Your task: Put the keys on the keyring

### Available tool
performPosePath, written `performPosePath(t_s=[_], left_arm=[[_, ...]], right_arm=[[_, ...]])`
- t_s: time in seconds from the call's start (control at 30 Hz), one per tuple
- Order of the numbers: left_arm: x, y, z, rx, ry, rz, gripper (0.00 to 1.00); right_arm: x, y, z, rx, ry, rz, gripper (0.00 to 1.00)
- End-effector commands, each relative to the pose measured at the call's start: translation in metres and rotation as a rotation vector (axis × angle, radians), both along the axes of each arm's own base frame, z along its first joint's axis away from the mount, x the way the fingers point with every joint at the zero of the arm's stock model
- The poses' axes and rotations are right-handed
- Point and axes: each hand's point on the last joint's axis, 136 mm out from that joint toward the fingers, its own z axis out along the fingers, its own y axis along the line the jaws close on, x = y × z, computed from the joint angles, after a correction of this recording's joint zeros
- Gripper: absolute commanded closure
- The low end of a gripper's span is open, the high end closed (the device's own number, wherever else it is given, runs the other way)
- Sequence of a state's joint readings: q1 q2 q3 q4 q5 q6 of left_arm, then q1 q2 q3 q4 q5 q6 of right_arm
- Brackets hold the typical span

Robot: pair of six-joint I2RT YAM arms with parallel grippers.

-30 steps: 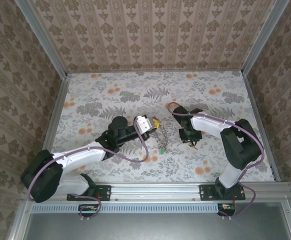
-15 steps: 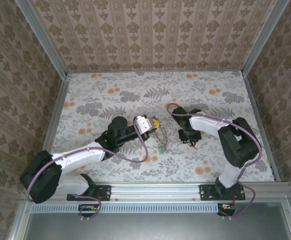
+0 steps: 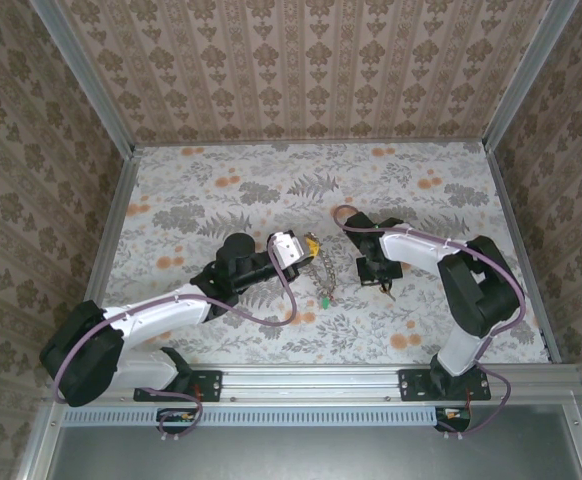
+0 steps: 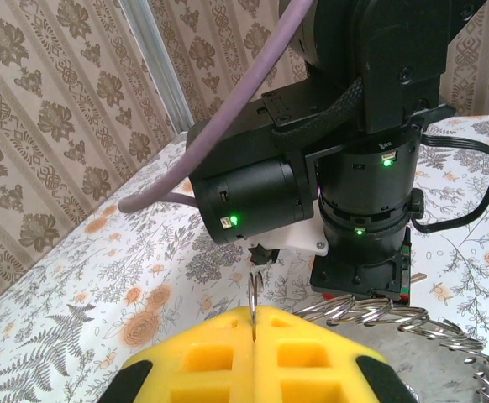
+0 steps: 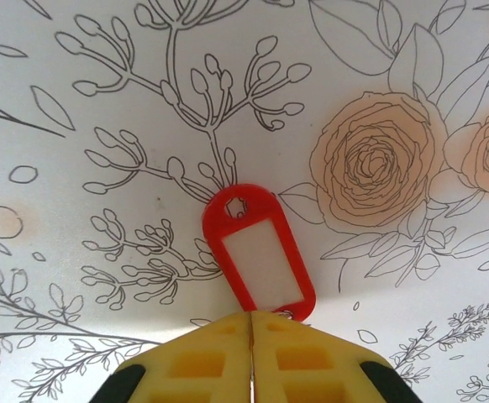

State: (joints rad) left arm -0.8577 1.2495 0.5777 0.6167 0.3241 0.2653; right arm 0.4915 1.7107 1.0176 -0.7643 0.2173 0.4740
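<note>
The left jaws pinch a thin loop of the keyring (image 3: 323, 268) near the middle of the floral bench (image 3: 221, 190). The right jaws are clenched on the end of a red-tagged key (image 5: 259, 252) lying flat nearby. The step looks like pickup; next, the key likely needs lifting and threading onto the ring.

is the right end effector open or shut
Nearly shut: the right end effector has its yellow fingers close together with only a small gap, apparently pinching the lower end of the red tag.

Keyring (image 3: 321, 270) left of key tag (image 5: 259, 262) (tabletop (image 3: 221, 190) beneath)
</note>
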Motion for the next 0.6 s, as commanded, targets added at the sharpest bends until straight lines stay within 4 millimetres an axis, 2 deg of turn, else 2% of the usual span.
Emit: performPosePath(t_s=[0.0,0.2,0.33,0.4,0.57], left_arm=[[-0.003,-0.001,0.026,-0.052,-0.063,-0.005,1.00],[-0.002,-0.002,0.026,-0.051,-0.063,-0.005,1.00],[-0.002,-0.003,0.025,-0.051,-0.061,-0.008,1.00],[-0.001,-0.002,0.026,-0.051,-0.063,-0.007,1.00],[-0.002,-0.002,0.025,-0.050,-0.063,-0.007,1.00]], right_arm=[[-0.003,-0.005,0.007,0.006,-0.017,-0.009,0.91],[-0.004,-0.003,0.009,0.095,-0.029,-0.034,0.89],[-0.006,-0.003,0.007,0.102,0.003,-0.023,0.70],[-0.009,-0.004,0.004,0.084,0.031,-0.013,0.66],[-0.011,-0.002,-0.002,0.059,0.051,0.012,0.64]])
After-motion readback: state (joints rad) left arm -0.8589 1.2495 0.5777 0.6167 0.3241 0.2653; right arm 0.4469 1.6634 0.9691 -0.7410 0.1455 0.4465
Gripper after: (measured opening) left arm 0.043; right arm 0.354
